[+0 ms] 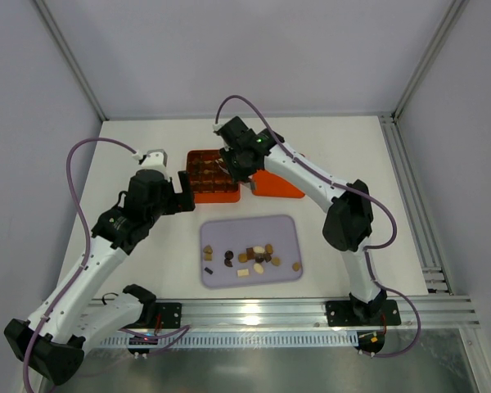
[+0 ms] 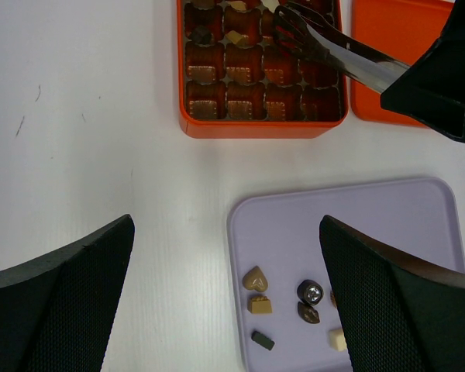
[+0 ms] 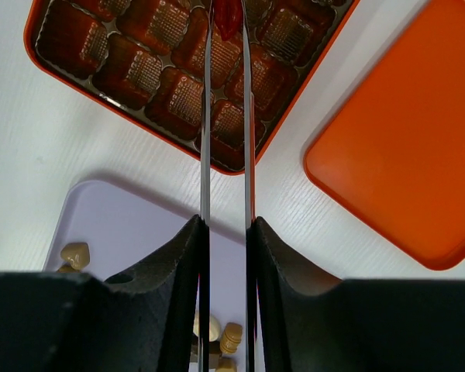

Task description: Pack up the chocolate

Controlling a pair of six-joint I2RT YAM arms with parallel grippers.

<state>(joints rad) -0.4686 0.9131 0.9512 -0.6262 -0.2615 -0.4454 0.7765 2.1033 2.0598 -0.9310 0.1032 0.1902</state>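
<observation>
Lavender tray (image 1: 288,225) lay closest to the arm bases, loose chocolate pieces (image 1: 258,256) scattered on it: dark, tan, cream. Left gripper (image 1: 188,192) hovered just beyond the tray's far-left corner, fingers spread wide, gripping nothing. Beyond it, right gripper (image 1: 234,164) was clenched on metal tongs (image 3: 204,155), whose tips pinched one red piece (image 3: 226,17) over the orange gridded box (image 2: 256,128). A few pieces sat in its cells. Flat orange lid (image 1: 278,187) lay just right of the box.
</observation>
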